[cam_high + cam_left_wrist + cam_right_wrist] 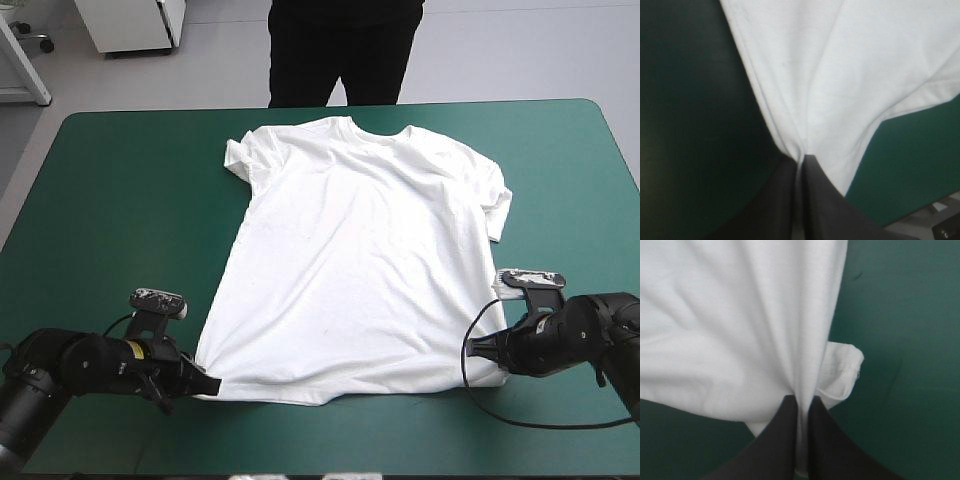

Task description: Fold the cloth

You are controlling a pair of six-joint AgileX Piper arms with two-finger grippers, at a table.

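Note:
The white T-shirt (pixel 360 260) is spread out over the teal-green cover, collar toward the far edge, hem toward the near edge and held up off the cover. My left gripper (pixel 207 383) pinches the hem's near left corner; in the left wrist view its black fingers (pixel 785 195) meet in an arch with the T-shirt (pixel 840 85) gathered into creases between them. My right gripper (pixel 476 349) holds the near right hem corner; in the right wrist view the T-shirt (pixel 735 330) bunches at my gripper (pixel 801 402), a small hem flap curled beside it.
Bare teal-green cover (pixel 120 200) runs along both sides of the shirt and in a narrow strip along the near edge. The left sleeve (pixel 240 158) is crumpled; the right sleeve (pixel 497 205) lies folded near the shirt's side.

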